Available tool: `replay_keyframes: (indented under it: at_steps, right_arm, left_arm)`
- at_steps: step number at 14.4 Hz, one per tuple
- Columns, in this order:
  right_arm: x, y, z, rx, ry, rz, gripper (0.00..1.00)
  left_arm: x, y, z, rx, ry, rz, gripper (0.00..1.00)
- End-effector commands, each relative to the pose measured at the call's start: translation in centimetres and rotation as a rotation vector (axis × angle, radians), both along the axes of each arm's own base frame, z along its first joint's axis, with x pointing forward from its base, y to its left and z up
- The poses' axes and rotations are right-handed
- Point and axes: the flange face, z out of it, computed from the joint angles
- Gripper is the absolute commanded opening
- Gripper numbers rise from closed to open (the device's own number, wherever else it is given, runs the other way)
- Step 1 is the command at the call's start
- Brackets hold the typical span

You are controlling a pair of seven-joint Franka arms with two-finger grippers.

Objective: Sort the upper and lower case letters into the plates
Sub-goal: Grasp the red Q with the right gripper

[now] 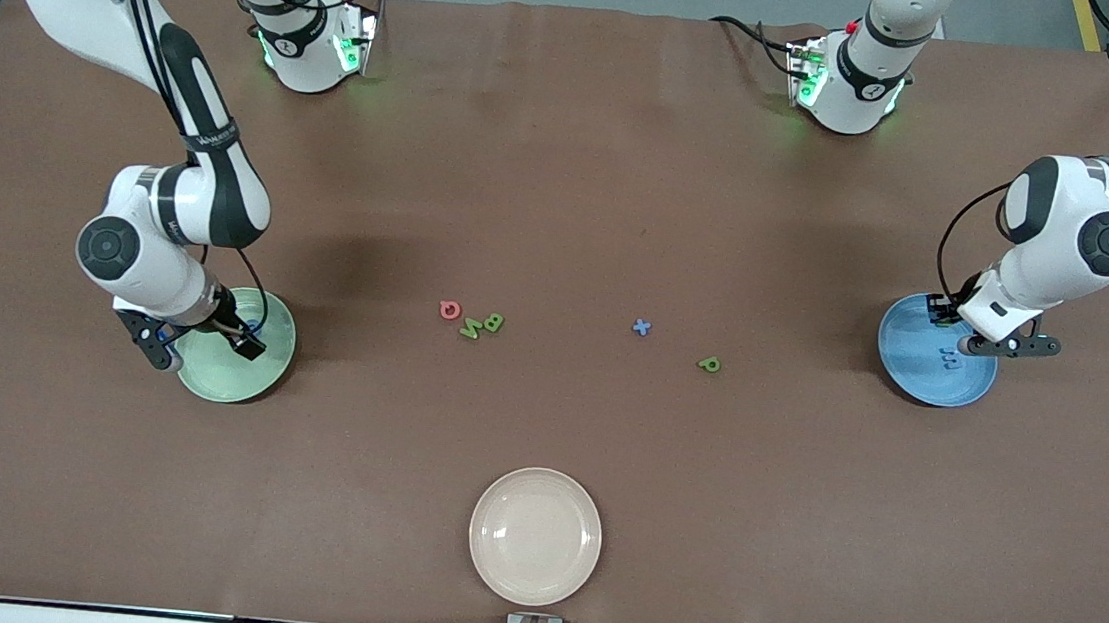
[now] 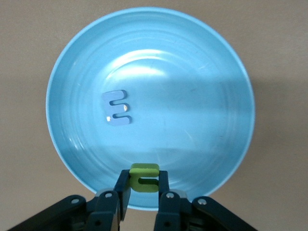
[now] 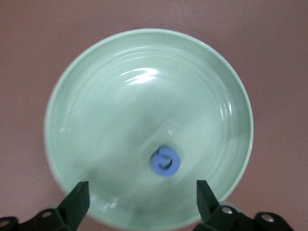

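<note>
Brown table [image 1: 564, 202]: blue G [image 3: 165, 161] in green plate [image 3: 86, 110] under spread right gripper [image 3: 139, 199]; blue m [image 2: 117, 108] in blue plate [image 2: 202, 96]; left gripper [image 2: 142, 192] clamped on green n [image 2: 144, 177]. Left: Q [image 1: 450, 309], N [image 1: 470, 327], B [image 1: 492, 322], x [image 1: 641, 327], p [image 1: 708, 364].

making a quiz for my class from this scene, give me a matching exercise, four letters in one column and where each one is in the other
Letters:
1. blue G
2. green n
3. blue m
4. red Q

Places:
a. lying in the blue plate
b. on the bare table, beside the green N and B
c. in the light green plate, under the open right tool
d. pinched in the shut left tool over the blue plate

Pairs: 1-c, 2-d, 3-a, 4-b
</note>
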Motion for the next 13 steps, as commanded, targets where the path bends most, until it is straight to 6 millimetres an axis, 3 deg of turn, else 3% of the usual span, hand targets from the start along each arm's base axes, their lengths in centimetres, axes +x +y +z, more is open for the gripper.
replay_keyframes:
  at_steps: [1, 2, 6, 8, 10, 11, 12, 13]
  right_arm:
    - [0.3, 5.9, 3.9, 0.067, -0.005, -0.113, 1.0]
    - [0.0, 9.1, 4.1, 0.077, -0.021, -0.168, 1.0]
    - [-1.9, 18.6, 3.9, 0.091, -0.097, -0.419, 1.0]
    - [-3.0, 21.8, 2.1, 0.086, -0.093, -0.5, 1.0]
    - [-4.2, 23.6, -0.5, 0.057, -0.059, -0.509, 1.0]
    - [-5.2, 25.0, -1.8, 0.043, -0.043, -0.505, 1.0]
    - [-5.8, 25.6, -3.1, 0.025, -0.028, -0.525, 1.0]
    - [-6.1, 26.0, -3.7, 0.015, -0.021, -0.529, 1.0]
  left_arm:
    - [0.1, 1.3, -1.9, -0.007, -0.002, -0.051, 0.15]
    - [0.0, 1.8, -2.3, -0.004, 0.0, -0.06, 0.15]
    - [0.5, 2.2, -3.1, -0.01, -0.021, -0.085, 0.15]
    - [0.6, 2.4, -3.3, -0.016, -0.02, -0.084, 0.15]
    - [0.6, 2.5, -3.4, -0.013, -0.02, -0.085, 0.16]
    - [0.7, 2.6, -3.4, -0.013, -0.021, -0.085, 0.21]
    - [0.6, 2.5, -3.7, -0.02, -0.017, -0.085, 0.33]
    - [0.6, 2.5, -3.9, -0.026, -0.015, -0.084, 0.52]
